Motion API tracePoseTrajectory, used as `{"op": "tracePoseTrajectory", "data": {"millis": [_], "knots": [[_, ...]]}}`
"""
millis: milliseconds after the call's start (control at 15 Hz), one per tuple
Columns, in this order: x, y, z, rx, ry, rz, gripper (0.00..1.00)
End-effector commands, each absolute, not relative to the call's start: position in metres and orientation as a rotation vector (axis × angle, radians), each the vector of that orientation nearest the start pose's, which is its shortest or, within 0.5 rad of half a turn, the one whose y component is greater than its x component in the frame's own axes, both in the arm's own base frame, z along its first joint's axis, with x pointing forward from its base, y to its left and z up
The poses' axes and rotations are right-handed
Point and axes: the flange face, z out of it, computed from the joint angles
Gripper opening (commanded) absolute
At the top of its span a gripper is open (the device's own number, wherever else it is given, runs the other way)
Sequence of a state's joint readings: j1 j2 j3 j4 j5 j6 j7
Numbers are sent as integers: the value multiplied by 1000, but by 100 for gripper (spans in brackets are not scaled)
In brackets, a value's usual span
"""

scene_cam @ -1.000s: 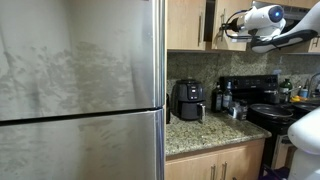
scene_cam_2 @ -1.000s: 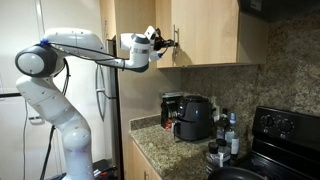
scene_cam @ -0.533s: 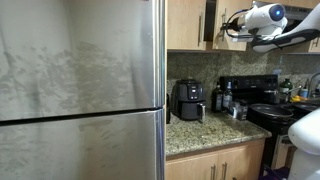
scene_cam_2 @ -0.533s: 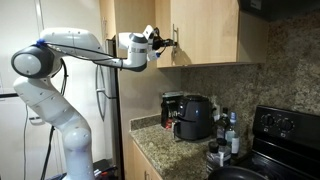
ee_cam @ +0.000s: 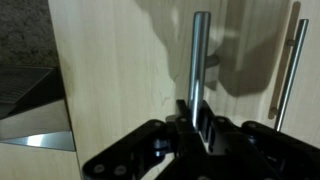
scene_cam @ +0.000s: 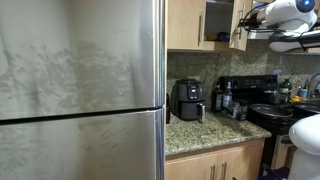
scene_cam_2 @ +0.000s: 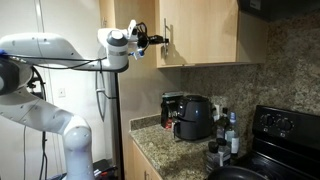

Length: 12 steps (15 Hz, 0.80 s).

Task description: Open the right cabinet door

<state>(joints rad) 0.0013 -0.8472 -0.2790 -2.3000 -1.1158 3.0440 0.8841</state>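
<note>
The right cabinet door (scene_cam_2: 205,30) is a light-brown wooden panel, and it stands swung partly out from the cabinet. In an exterior view it shows nearly edge-on (scene_cam: 240,25), with the dark cabinet interior (scene_cam: 217,22) open beside it. My gripper (ee_cam: 197,112) is shut on the door's slim silver bar handle (ee_cam: 200,60), its black fingers on either side of the bar. Both exterior views show the gripper (scene_cam: 252,17) (scene_cam_2: 155,42) high up at the door's free edge. The matching door (scene_cam: 185,25) stays shut, and its handle (ee_cam: 285,60) shows in the wrist view.
A big stainless-steel fridge (scene_cam: 80,90) fills the near side. On the granite counter (scene_cam: 210,135) under the cabinets sit a black air fryer (scene_cam_2: 193,115) and some bottles (scene_cam_2: 230,135). A black stove (scene_cam: 265,105) stands beyond. The arm (scene_cam_2: 60,65) reaches in beside the fridge.
The gripper has pulled away from the cabinet with the handle in it. The right door has swung further out, and the dark opening has widened.
</note>
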Motion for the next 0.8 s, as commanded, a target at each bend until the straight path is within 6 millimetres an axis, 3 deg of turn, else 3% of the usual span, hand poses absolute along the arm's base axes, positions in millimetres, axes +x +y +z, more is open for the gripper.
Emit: {"op": "tracePoseTrajectory", "data": {"millis": [0,200,267,400,533,600,733], "knots": [[232,-120,772,-2434,538,-2361,0],[176,-158,788,-2435,732,-2351,0],[213,-139,790,-2434,585,-2359,1],[190,-156,789,-2427,640,-2365,1],[186,-159,789,-2426,660,-2369,0],[188,-170,788,-2467,681,-2366,0],[171,-209,788,-2597,753,-2381,0]]}}
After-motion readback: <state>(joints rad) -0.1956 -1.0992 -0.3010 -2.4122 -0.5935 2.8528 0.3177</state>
